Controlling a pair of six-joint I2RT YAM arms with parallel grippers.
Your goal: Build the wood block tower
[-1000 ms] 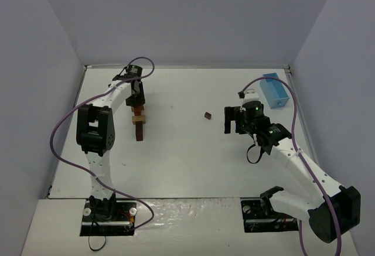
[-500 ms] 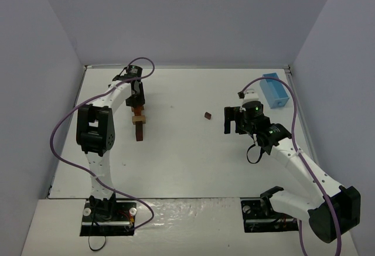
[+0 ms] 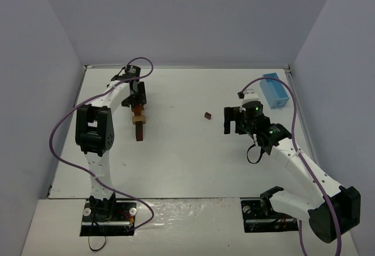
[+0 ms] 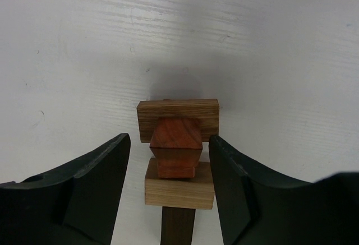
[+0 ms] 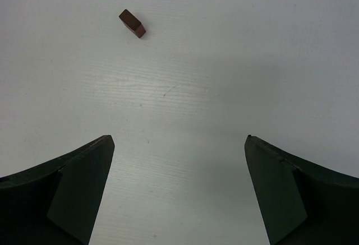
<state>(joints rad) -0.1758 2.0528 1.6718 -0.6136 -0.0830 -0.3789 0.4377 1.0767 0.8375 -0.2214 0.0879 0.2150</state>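
The wood block tower [image 3: 139, 125] stands at the left of the white table. In the left wrist view its top is a reddish-brown block [image 4: 175, 144] resting on a tan block [image 4: 179, 189], above a dark post [image 4: 178, 227] and a brown cuboid [image 4: 178, 112]. My left gripper [image 3: 136, 100] hangs over the tower, open, its fingers on either side of the reddish block with a small gap on each side [image 4: 168, 139]. One loose dark reddish wood block [image 3: 207, 115] [image 5: 132, 23] lies mid-table. My right gripper [image 3: 229, 121] [image 5: 178, 139] is open and empty, just right of that block.
A light blue box [image 3: 274, 90] stands at the back right near the wall. Purple cables loop off both arms. Walls close in the table [image 3: 176, 162] at the back and on both sides.
The left gripper's jaws have parted and let go of the reddish block, which stays on top of the tower. The right arm has not moved.
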